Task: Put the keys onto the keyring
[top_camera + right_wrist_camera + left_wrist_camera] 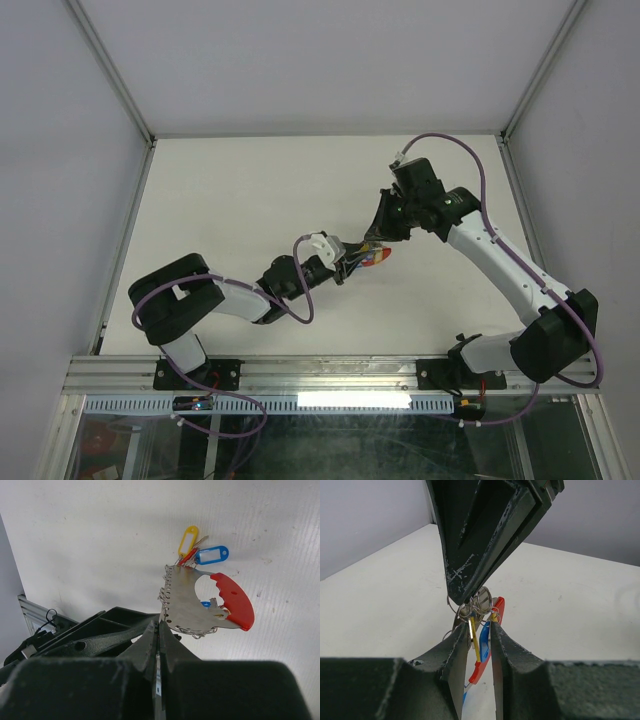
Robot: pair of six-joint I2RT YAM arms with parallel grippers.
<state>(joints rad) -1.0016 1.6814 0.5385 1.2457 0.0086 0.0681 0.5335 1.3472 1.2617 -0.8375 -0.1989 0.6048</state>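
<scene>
Keyring is off the desk, held in the air between the 2 arms near desk centre. It reads as a grey plate with a red arc on the right. Its left edge has a row of holes with small wire rings through them.

Keys hang in a cluster at the far top corner of the keyring, with 3 tags showing: yellow, red and blue. They look already attached, though I can't confirm every key is.

Left gripper is closing on the keyring's hanging tags and small rings.

Right gripper is closed, tips at the ringed edge. I can't tell whether it pinches a wire ring or the plate itself.

Step, as I judge it: late threading, working a ring onto the holed edge.

Next move needs the left gripper to hold the keyring rigid while the right gripper makes a small, precise feed along the edge. Main risk is the thin ring slipping out.
</scene>
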